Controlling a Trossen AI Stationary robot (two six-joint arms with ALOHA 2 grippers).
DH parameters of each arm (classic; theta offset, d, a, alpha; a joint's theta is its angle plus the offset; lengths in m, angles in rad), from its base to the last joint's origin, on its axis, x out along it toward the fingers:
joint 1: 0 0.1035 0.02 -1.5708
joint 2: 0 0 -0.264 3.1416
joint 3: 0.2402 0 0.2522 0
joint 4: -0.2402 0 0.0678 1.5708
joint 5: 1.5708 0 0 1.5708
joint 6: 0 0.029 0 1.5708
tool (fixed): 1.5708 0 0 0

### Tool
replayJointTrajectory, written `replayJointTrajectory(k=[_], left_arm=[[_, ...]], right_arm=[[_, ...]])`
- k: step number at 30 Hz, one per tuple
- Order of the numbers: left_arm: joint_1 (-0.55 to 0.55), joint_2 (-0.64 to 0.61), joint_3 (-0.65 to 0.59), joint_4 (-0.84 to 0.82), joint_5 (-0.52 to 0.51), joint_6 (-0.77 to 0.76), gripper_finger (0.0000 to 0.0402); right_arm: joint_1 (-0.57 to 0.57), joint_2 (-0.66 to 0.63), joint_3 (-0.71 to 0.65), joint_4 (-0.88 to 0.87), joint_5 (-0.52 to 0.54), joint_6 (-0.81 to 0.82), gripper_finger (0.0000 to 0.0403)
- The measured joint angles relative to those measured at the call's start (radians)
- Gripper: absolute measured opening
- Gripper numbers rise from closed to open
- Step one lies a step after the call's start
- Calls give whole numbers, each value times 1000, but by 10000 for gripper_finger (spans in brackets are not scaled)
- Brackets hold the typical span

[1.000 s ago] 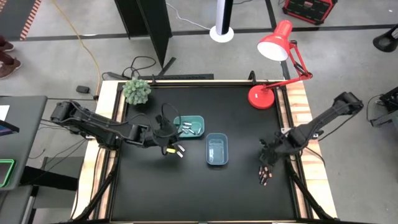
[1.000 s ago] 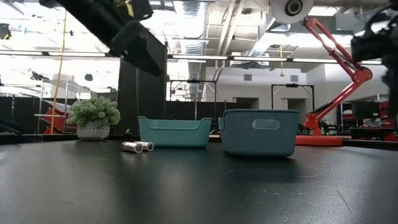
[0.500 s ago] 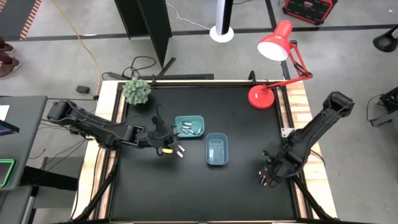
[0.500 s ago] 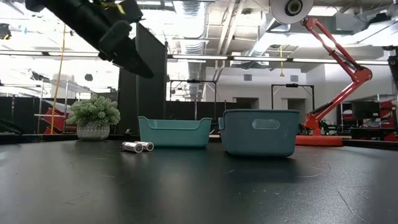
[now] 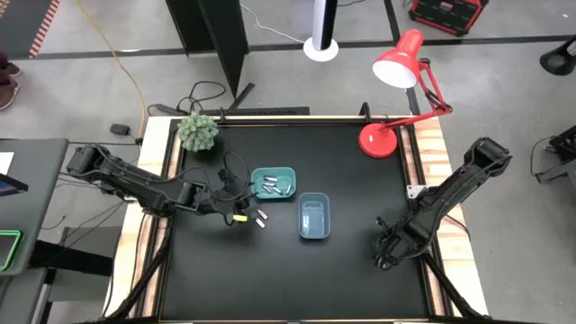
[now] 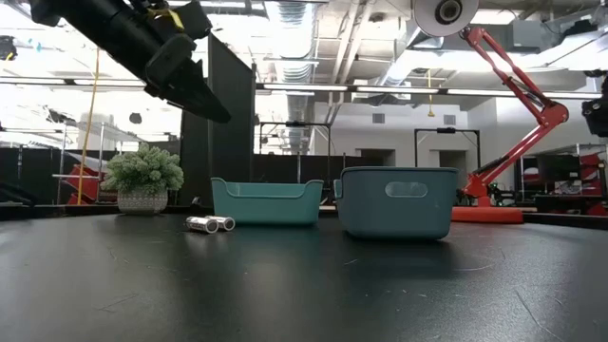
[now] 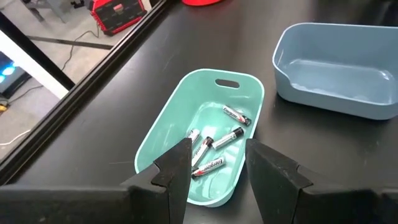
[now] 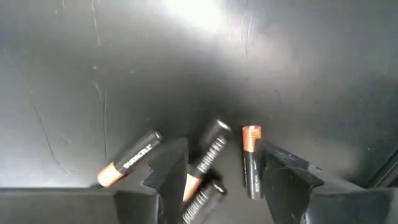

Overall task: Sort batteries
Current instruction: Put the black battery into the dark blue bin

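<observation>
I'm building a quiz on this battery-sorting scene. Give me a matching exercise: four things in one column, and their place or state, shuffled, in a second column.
Things:
1. teal tray
2. blue tray
3. right gripper
4. two silver batteries

Places or states:
A. lying on the bare table beside the teal tray
B. holds several silver batteries
C. open, low over dark copper-tipped batteries
D. holds no batteries

Pairs: 1-B, 2-D, 3-C, 4-A
</observation>
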Motion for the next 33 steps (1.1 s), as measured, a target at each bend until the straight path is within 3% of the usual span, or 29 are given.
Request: replayJointTrajectory(k=[16,33], left_arm=[[0,2,1,-11,0,0,144],[0,2,1,-10,1,0,144]], right_arm=[[-25,82,3,62,-2,-6,150],[-25,87,1,56,-1,-20,127]])
